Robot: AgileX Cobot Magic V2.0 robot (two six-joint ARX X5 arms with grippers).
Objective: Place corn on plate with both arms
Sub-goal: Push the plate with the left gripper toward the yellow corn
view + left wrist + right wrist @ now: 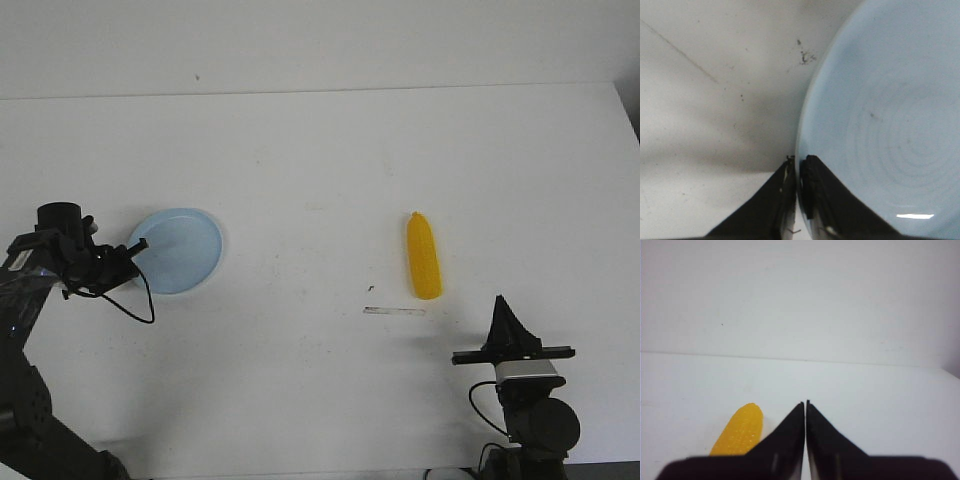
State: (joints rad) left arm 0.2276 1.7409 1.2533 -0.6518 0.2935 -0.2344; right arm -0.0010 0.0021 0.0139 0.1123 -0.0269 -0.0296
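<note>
Now the left gripper is reaching in from the bench's left edge and clamping the near-left rim of the plate; in the left wrist view its two black fingers are pinching the pale blue rim between them, one outside on the bench, one inside over the plate. The plate is lying flat on the white bench, toward the left edge and about midway between front and back. The corn is lying well apart from it, toward the right side, its tapered end pointing to the far edge. The right gripper is pointing roughly level near the front-right corner, just short of the corn and a little to its right, touching nothing (its fingers are pressing tip to tip with nothing between them). A small pale strip is lying on the bench just in front of the corn.
</note>
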